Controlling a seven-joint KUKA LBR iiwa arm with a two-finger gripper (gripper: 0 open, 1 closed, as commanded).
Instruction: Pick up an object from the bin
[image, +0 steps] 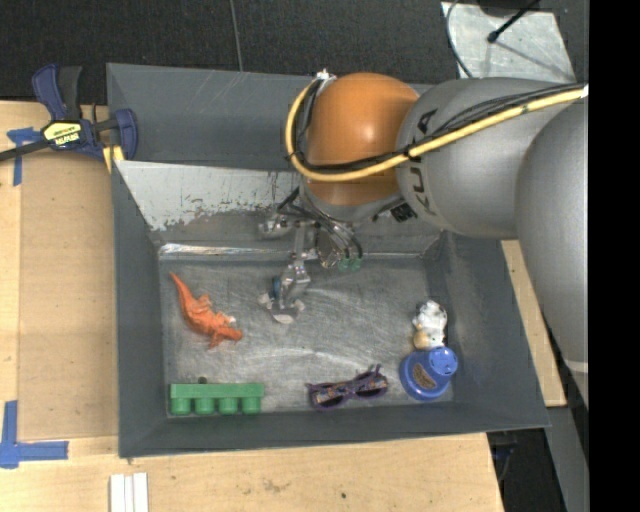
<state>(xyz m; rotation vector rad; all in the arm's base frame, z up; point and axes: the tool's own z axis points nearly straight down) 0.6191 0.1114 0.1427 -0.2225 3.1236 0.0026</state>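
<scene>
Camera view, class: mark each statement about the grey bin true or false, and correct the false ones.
1. The orange toy lizard lies in the left part of the grey metal bin. True.
2. The green studded plastic block sits against the back wall. False: it lies at the front left corner.
3. The purple sunglasses lie along the front wall, between the green block and the blue round cap. True.
4. The gripper hangs over the blue cap. False: it is near the middle of the bin, to the right of the lizard and apart from it.
</scene>
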